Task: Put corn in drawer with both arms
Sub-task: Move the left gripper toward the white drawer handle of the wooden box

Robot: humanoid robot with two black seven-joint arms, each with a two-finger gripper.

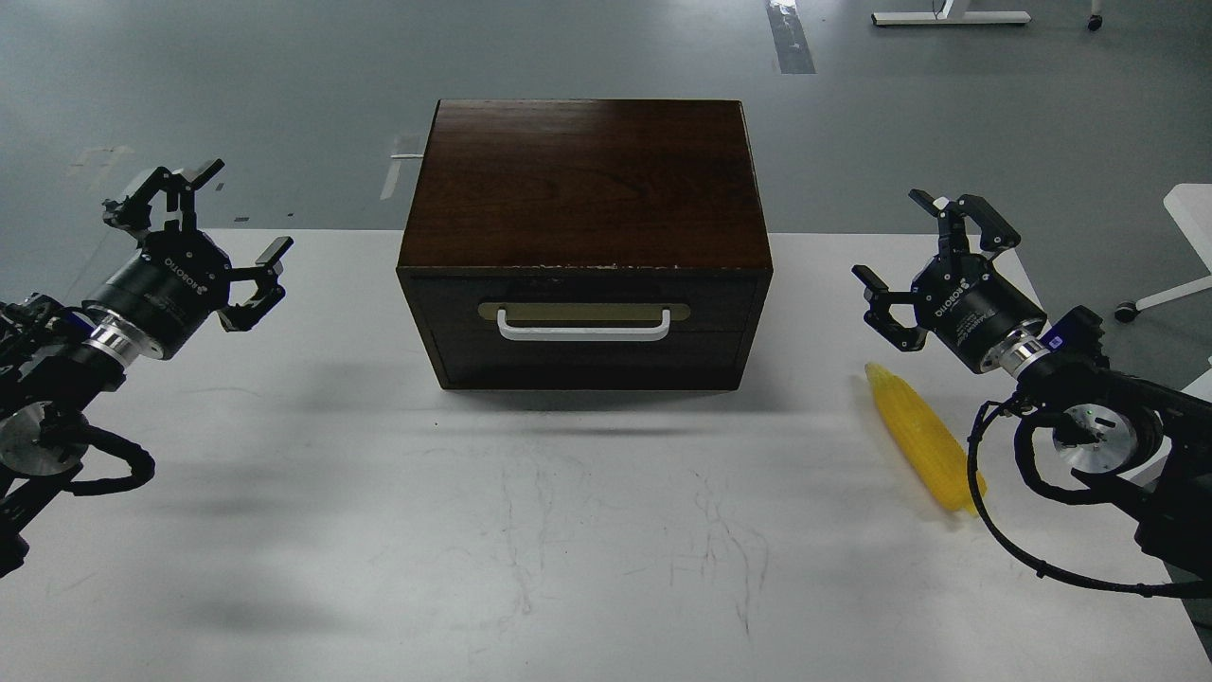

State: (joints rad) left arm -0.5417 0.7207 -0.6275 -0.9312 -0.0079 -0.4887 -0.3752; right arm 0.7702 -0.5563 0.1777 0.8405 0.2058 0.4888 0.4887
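The yellow corn [923,436] lies on the white table at the right, tapered tip pointing toward the box. The dark wooden box [585,189] stands at the table's middle back. Its drawer [584,313] is closed, with a brass plate and a white bar handle [584,330] on the front. My right gripper [933,251] hovers open just above and behind the corn's tip, holding nothing. My left gripper [213,232] hangs open at the far left, well away from the box, also holding nothing.
The white table [568,530] stretches in front of the box, marked with faint scratches. A black cable [1004,530] loops from my right arm over the corn's near end. Grey floor lies behind the table; a white chair base [1169,294] stands at the right.
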